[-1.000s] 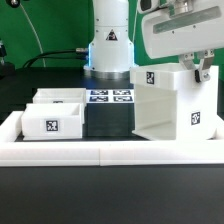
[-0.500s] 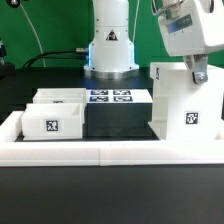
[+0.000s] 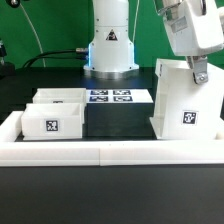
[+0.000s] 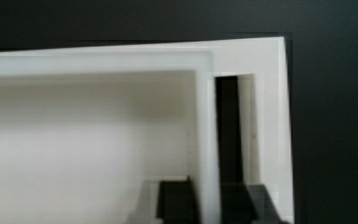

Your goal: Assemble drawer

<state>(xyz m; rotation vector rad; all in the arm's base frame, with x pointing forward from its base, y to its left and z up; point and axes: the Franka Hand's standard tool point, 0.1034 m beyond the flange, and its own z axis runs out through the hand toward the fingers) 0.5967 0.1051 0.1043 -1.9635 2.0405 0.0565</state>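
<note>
The white box shell (image 3: 188,103) stands upright at the exterior view's right, a tag on its near face. My gripper (image 3: 197,72) comes down on its top edge and is shut on one wall. In the wrist view the wall (image 4: 202,120) runs between my two dark fingers (image 4: 172,205), with the shell's open inside beside it. Two small white trays (image 3: 55,118) sit one behind the other at the exterior view's left; the nearer one shows a tag on its front.
The marker board (image 3: 112,97) lies flat by the robot base (image 3: 110,50). A long low white rail (image 3: 110,151) edges the table's near side and runs up its left side.
The box shell has turned and shifted toward the exterior view's right with my gripper on it; its tagged face now looks more toward the camera. The trays have not moved.
</note>
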